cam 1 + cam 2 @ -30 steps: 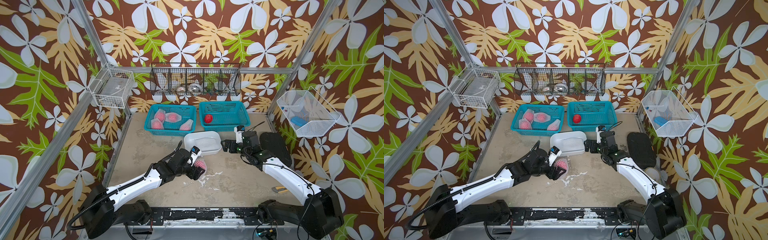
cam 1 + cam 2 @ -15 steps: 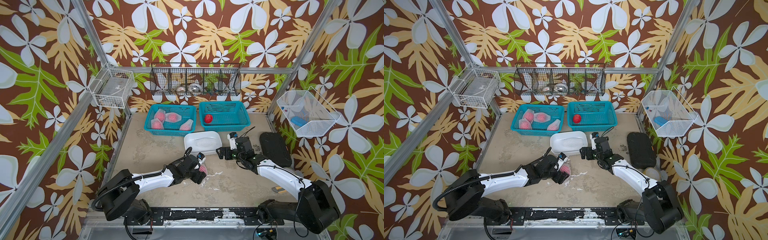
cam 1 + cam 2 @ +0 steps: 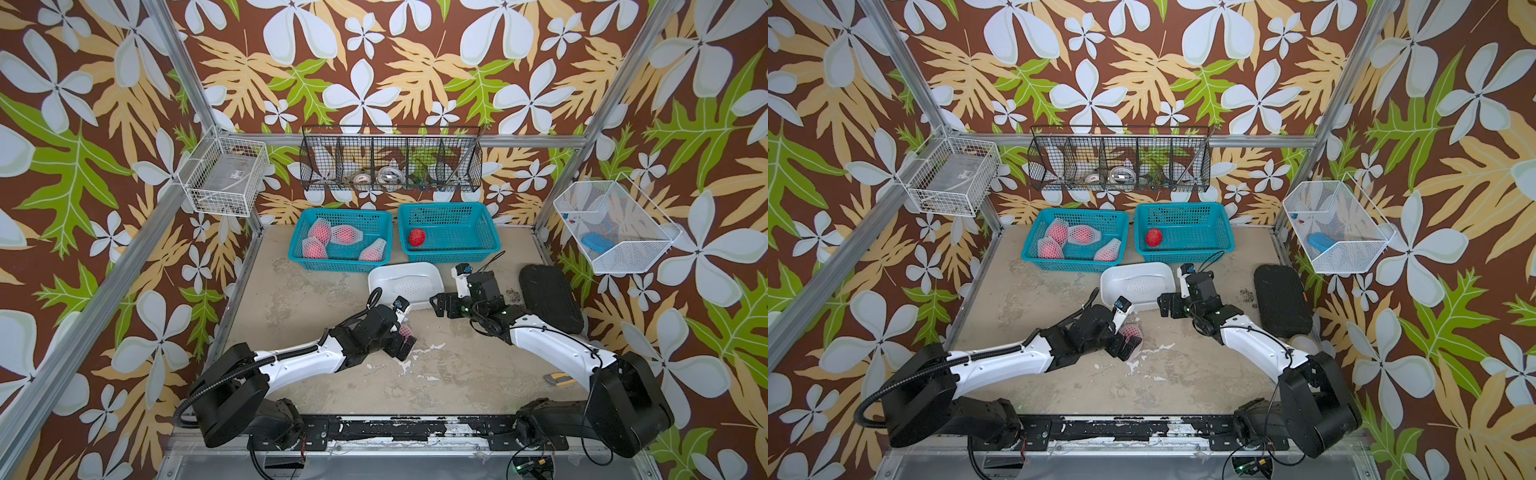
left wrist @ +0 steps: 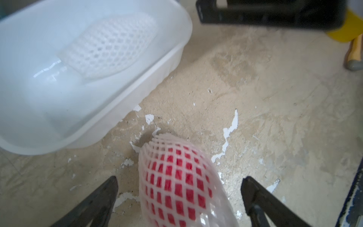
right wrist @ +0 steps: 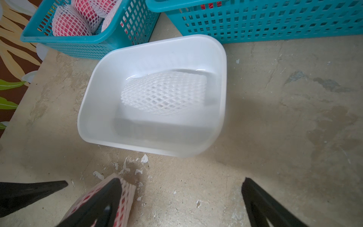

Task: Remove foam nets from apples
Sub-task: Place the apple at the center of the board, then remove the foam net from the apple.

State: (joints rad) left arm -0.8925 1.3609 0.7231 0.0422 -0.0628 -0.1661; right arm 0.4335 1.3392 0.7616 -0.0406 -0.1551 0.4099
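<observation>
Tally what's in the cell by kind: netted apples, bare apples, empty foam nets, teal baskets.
netted apples: 5
bare apples: 1
empty foam nets: 1
teal baskets: 2
Total: 9

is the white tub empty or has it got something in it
Not empty: one foam net lies in the white tub, flat and all white, nothing red showing through its mesh.
</observation>
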